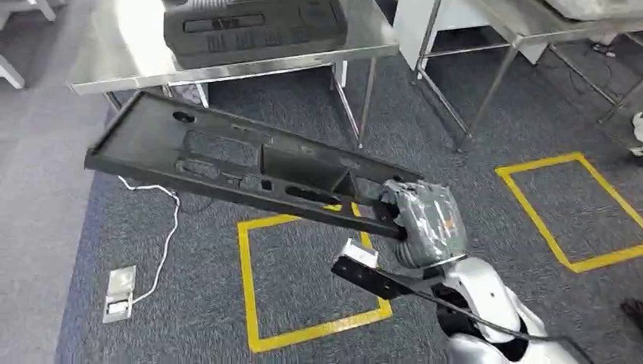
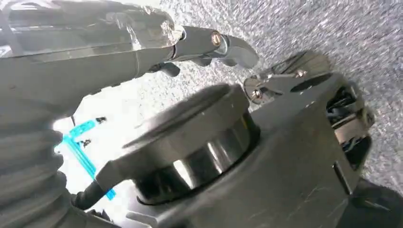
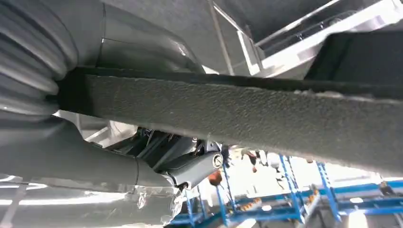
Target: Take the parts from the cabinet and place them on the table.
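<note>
Head view has me mid-carry: my right hand [image 1: 425, 220] grips one end of the long black part [image 1: 227, 163], which juts out leftward and up over the carpet, its far end just short of the steel counter [image 1: 227, 72]. Another black part [image 1: 254, 30] already lies on that counter. Next, I judge, comes lifting the free end over the edge and lowering it flat beside the first. Right arm reaches forward, wrist cocked. Left hand [image 2: 209, 45] hangs down toward the carpet; it is open, not clenched.
</note>
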`<state>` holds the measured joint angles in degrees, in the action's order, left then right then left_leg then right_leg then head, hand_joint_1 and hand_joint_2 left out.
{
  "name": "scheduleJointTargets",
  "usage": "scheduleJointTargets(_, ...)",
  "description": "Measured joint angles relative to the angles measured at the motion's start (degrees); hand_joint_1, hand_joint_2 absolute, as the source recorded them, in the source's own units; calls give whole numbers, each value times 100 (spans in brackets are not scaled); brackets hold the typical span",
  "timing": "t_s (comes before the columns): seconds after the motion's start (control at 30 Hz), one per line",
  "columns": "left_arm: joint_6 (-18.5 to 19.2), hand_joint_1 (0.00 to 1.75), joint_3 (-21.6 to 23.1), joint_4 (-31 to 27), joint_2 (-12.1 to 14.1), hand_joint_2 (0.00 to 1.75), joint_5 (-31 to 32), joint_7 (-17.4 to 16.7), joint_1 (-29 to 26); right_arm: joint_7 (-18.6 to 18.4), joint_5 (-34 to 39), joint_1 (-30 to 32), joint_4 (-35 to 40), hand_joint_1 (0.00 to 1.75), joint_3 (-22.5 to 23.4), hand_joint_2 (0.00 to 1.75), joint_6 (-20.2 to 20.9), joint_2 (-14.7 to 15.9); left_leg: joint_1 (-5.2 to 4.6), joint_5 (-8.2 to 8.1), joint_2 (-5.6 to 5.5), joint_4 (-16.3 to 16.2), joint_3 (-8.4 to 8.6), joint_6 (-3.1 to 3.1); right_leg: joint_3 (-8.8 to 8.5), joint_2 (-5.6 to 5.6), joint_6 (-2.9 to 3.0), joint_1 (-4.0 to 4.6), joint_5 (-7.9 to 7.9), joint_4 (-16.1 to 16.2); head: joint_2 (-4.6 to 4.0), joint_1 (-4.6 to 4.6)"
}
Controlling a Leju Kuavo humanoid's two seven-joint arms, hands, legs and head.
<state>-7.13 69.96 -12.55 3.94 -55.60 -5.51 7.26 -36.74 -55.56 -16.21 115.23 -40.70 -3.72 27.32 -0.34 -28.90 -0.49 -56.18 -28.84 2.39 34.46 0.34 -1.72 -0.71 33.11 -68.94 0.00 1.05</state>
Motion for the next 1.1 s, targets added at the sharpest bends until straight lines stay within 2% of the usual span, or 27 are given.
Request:
scheduleJointTargets(0.07, 0, 0, 0, 0, 0, 175, -2, 0, -11, 2, 15, 19, -2, 175, -2, 175, -2, -4, 2, -94, 0, 1, 94, -3, 599, -8, -14, -17, 237, -652, 0, -38)
scheduleJointTargets(0.1, 0, 0, -2, 0, 0, 175, -7, 0, -24, 2, 15, 19, -9, 175, -2, 175, 0, -4, 3, -159, -2, 2, 176, -11, 817, -9, -20, -20, 306, -763, 0, -74)
scheduleJointTargets(0.13, 7, 0, -4, 0, 2, 175, -9, -2, -32, 15, 17, 15, -13, 175, -2, 175, 0, -4, 9, -258, -6, 2, 301, -28, 899, -9, 10, -19, 220, -561, 0, -101)
scheduleJointTargets(0.17, 13, 0, -7, 0, 2, 175, -9, -2, -36, 39, 35, 14, -15, 175, -2, 175, 0, -4, 17, -344, -10, 2, 417, -45, 846, -10, 26, -19, -2, -195, 0, -131)
scheduleJointTargets(0.2, 28, 0, -7, 0, 2, 175, -11, 0, -41, 41, 39, 14, -15, 175, -2, 175, 2, -7, 23, -442, -8, 1, 553, -71, 732, -17, 24, -19, -416, 312, 0, -145)
scheduleJointTargets(0.23, 33, 0, -7, 4, 2, 175, -9, 0, -55, 42, 48, 14, -20, 175, -2, 175, 2, -7, 23, -521, -7, 7, 564, -96, 661, -46, 25, -19, -842, 679, 0, -160)
scheduleJointTargets(0.27, 39, 0, -9, 15, 4, 175, -11, 0, -65, 44, 63, 12, -44, 175, -7, 175, 11, -7, 11, -629, 2, -21, 682, -142, 703, -105, 54, 5, -1264, 825, 0, -147)
scheduleJointTargets(0.3, 37, 0, -11, 24, 15, 175, -15, -2, -53, 50, 96, 9, -66, 175, -20, 175, 22, -18, 15, -668, -3, -3, 668, -179, 703, -102, 105, 26, -985, 841, 0, -140)
scheduleJointTargets(0.33, 37, 0, -11, 26, 22, 175, -20, 0, -48, 59, 96, 8, -66, 175, -22, 175, 24, -20, 17, -725, 20, 50, 683, -220, 673, -99, 164, 38, -1076, 795, 0, -129)
scheduleJointTargets(0.37, 26, 0, -13, 31, 24, 175, -24, 0, -54, 63, 98, 0, -68, 175, -24, 175, 24, -22, 7, -663, 34, -22, 763, -270, 624, -73, 220, 38, -1028, 819, -2, -110)
scheduleJointTargets(0.4, 24, 0, -13, 33, 24, 175, -22, 0, -52, 68, 94, -18, -70, 175, -28, 175, 24, -24, 1, -624, 34, -58, 790, -281, 564, -66, 261, 38, -987, 829, 0, -103)
scheduleJointTargets(0.43, 6, 0, -13, 44, 55, 175, -22, 0, -42, 72, 94, -25, -68, 175, -28, 175, 24, -28, 10, -593, 30, -273, 756, -310, 461, -56, 298, 12, -965, 874, 0, -88)
scheduleJointTargets(0.47, 7, 0, -15, 44, 52, 175, -24, -2, -36, 79, 96, -46, -68, 175, -31, 175, 24, -37, 11, -575, 32, -614, 605, -336, 397, -63, 342, 14, -918, 882, -2, -75)
scheduleJointTargets(0.5, 4, 0, -17, 46, 54, 175, -24, -2, -37, 89, 96, -71, -70, 175, -31, 175, 24, -50, 18, -716, 29, -1038, 321, -355, 361, -57, 372, 16, -872, 886, 0, -37)
scheduleJointTargets(0.53, 4, 0, -22, 46, 54, 175, -26, 0, -36, 98, 98, -74, -70, 175, -33, 175, 24, -55, 26, -952, 29, -1402, 44, -393, 323, -50, 382, 20, -828, 886, -2, -13)
scheduleJointTargets(0.6, 0, 0, -28, 48, 61, 175, -28, 0, -26, 109, 101, -73, -70, 175, -42, 175, 24, -61, 29, -1332, 29, -1787, -333, -408, 242, -44, 388, 28, -746, 885, 0, 13)
scheduleJointTargets(0.63, 2, 0, -31, 50, 61, 175, -42, 0, -41, 111, 101, -73, -72, 175, -57, 175, 24, -61, 28, -1302, 29, -1746, -443, -406, 168, -33, 385, 33, -697, 885, 0, 45)
scheduleJointTargets(0.67, 2, 0, -33, 52, 61, 175, -42, 4, -54, 111, 101, -74, -74, 175, -68, 175, 26, -61, 24, -1055, 29, -1457, -422, -373, 82, -28, 379, 40, -646, 886, 0, 76)
scheduleJointTargets(0.73, 2, 0, -33, 55, 63, 175, -35, 0, -57, 124, 109, -85, -74, 175, -79, 175, 22, -65, -12, -281, 29, -597, -233, -270, -62, -31, 372, 57, -556, 888, 0, 133)
scheduleJointTargets(0.77, 2, 0, -33, 65, 81, 175, -35, 0, -69, 131, 120, -86, -74, 175, -83, 175, 22, -70, -34, -31, 28, -318, -214, -217, -69, -36, 369, 50, -534, 899, 0, 144)
scheduleJointTargets(0.8, 0, 0, -33, 79, 92, 175, -37, 0, -87, 140, 138, -93, -76, 175, -94, 175, 22, -83, -57, -299, 27, -340, -245, -200, -108, -19, 344, 63, -531, 898, 0, 100)
scheduleJointTargets(0.83, 2, 0, -33, 79, 92, 175, -37, 0, -58, 140, 142, -111, -81, 175, -98, 175, 22, -92, -78, -519, 19, -329, -262, -155, -76, -5, 279, 33, -507, 915, 0, 133)
scheduleJointTargets(0.87, 2, 0, -33, 79, 92, 175, -44, 0, -76, 140, 149, -106, -81, 175, -98, 175, 20, -94, -86, -383, 24, -253, -245, -109, -119, -5, 235, 28, -526, 906, 0, 151)
scheduleJointTargets(0.9, 2, 0, -33, 83, 98, 175, -44, 0, -90, 140, 146, -108, -87, 175, -98, 175, 22, -94, -69, -214, 18, -185, -194, -65, -83, -2, 165, 44, -648, 764, 0, 150)
scheduleJointTargets(0.93, 2, 0, -33, 83, 98, 175, -41, 0, -93, 146, 146, -115, -90, 175, -98, 175, 22, -92, -26, -114, 21, -154, -127, -40, -97, -2, 144, 55, -599, 747, 0, 144)
scheduleJointTargets(1.0, 9, 0, -33, 83, 98, 175, -42, 0, -86, 153, 149, -141, -94, 175, -98, 175, 22, -101, 8, -74, 39, -126, -47, -23, -23, -9, 101, 33, -315, 474, 0, 69)
scheduleJointTargets(1.1, 9, 0, -33, 83, 98, 175, -42, 0, -95, 162, 142, -143, -101, 175, -105, 175, 26, -98, 12, -121, 43, -129, -42, -8, 572, -10, 37, -2, 217, -532, 0, -20)
